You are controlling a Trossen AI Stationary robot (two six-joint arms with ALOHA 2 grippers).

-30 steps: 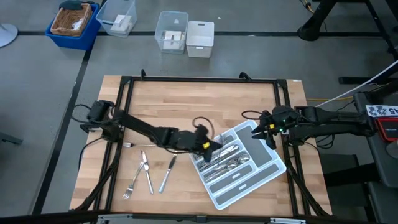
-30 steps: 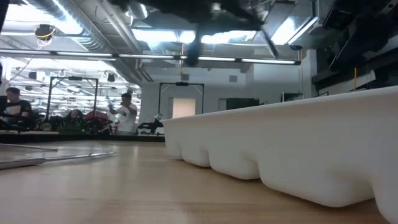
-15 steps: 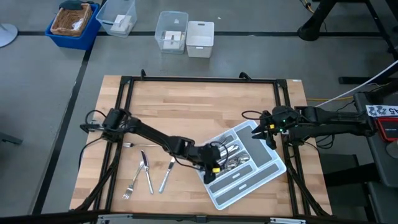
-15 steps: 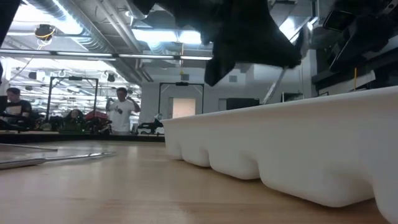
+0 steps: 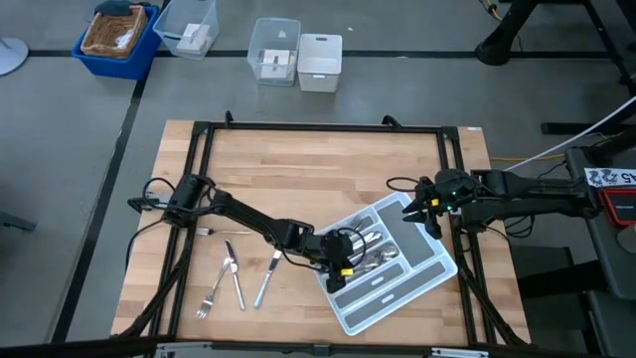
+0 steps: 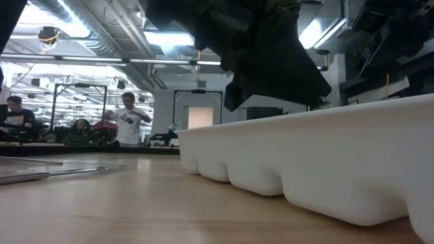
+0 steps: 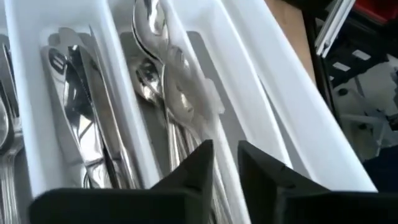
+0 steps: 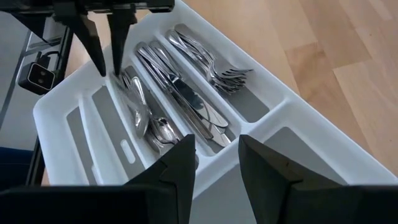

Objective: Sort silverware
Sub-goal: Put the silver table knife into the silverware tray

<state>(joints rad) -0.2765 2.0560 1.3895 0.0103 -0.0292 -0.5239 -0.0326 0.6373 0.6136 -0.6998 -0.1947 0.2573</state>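
Two arms work over a wooden table [image 5: 328,164]. On it a white tray [image 5: 422,278] holds forks [image 8: 214,65], knives [image 8: 180,90] and spoons [image 8: 146,118], each kind in its own slot. Left gripper [image 5: 343,267] hangs over the spoon slot, fingers slightly parted, holding nothing. Right gripper [image 5: 422,211] waits at the tray's far corner, fingers apart. Four loose pieces [image 5: 234,278] lie beside the tray.
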